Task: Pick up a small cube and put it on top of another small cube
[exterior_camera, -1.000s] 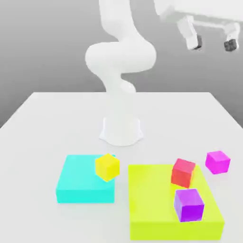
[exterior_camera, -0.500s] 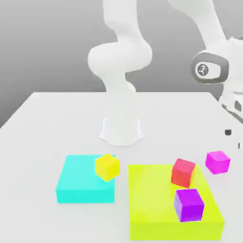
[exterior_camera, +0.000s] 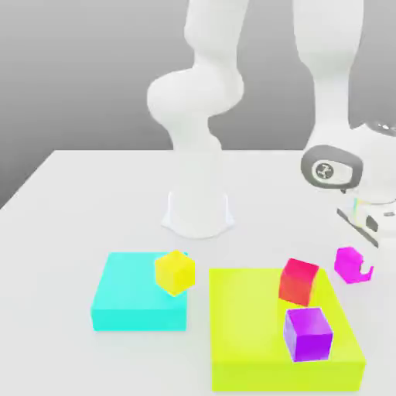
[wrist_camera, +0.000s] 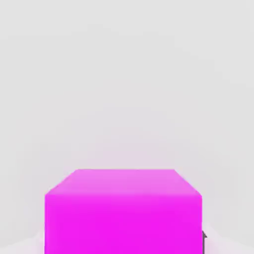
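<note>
Four cubes: one pink cube (exterior_camera: 352, 264) on the white worktop (exterior_camera: 93, 201) at 3 o'clock, one red cube (exterior_camera: 298, 281) and one purple cube (exterior_camera: 308, 333) on the lime slab (exterior_camera: 247, 340), one yellow cube (exterior_camera: 175, 271) on the cyan slab (exterior_camera: 128, 298). The arm's hand is down over the pink cube; cannot tell how the jaws stand.
</note>
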